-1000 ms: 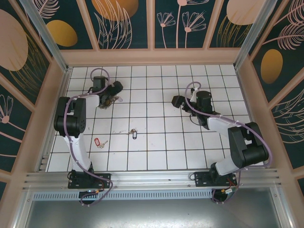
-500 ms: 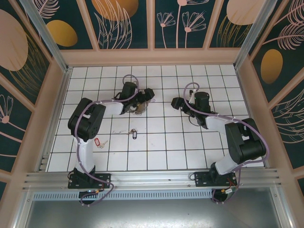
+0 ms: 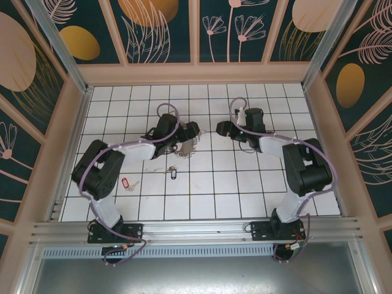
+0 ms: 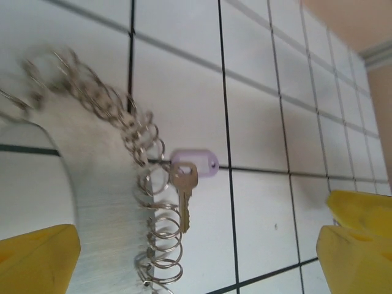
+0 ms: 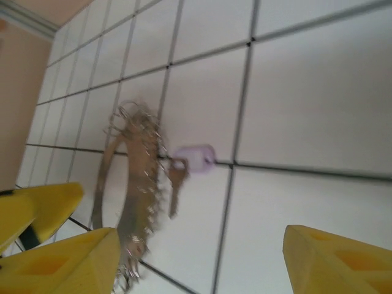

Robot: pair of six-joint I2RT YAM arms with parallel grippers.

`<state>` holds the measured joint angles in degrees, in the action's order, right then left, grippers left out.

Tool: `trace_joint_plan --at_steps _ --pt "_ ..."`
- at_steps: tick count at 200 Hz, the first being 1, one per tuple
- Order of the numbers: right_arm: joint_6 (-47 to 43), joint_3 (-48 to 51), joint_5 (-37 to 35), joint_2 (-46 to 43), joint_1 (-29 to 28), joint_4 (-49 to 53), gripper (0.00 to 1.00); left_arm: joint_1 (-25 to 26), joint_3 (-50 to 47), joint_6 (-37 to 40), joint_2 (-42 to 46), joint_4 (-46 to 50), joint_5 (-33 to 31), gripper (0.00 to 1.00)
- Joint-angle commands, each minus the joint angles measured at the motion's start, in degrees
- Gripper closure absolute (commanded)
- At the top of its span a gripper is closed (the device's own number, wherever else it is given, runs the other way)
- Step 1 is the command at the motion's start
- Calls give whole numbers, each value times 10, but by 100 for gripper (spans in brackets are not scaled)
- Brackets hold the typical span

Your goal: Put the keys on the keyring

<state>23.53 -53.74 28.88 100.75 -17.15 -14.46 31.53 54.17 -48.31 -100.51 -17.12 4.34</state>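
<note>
Observed: left gripper (image 3: 189, 131) fingers fully spread, gripping nothing; right gripper (image 3: 221, 128) fingers apart, empty. The keyring (image 3: 187, 147) lies at left gripper's 6 o'clock. The blue-tagged key (image 3: 172, 173) sits at keyring's 7 o'clock, the red-tagged key (image 3: 127, 183) farther out at 8 o'clock.

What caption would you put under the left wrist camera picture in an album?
The keyring, fringed with wire loops and carrying one lilac-tagged key, framed by the open left gripper.
</note>
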Motion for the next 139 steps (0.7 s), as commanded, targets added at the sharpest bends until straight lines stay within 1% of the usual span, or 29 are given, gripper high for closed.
trace_joint_plan --at_steps 1,20,35,46,54,62,89,114,126,129,139 --pt "-60 -107 38 70 -27 91 30 -27 -40 10 49 1 -62 1" --pt "-88 -207 19 140 -52 161 34 -65 -74 -8 62 -15 -41 2" --pt "-106 -273 1 187 -67 203 35 -93 -112 -30 77 -49 -20 2" --pt "-120 -327 -10 224 -76 239 36 -109 -134 -40 82 -74 0 3" --pt "-132 -362 -12 247 -81 262 38 -118 -138 -42 81 -75 9 4" --pt "-147 -408 -12 274 -87 287 41 -120 -139 -41 78 -73 13 5" --pt "-181 -515 -21 338 -107 351 40 -121 -138 -40 62 -82 31 8" --pt "-188 -573 -24 379 -113 374 40 -121 -125 -42 32 -98 57 12" --pt "-188 -600 -25 396 -112 388 40 -120 -116 -40 26 -101 70 12" --pt "-189 -605 -24 399 -112 391 40 -120 -114 -40 10 -102 74 12" --pt "-193 -620 -19 408 -113 398 40 -120 -110 -40 0 -105 83 13"
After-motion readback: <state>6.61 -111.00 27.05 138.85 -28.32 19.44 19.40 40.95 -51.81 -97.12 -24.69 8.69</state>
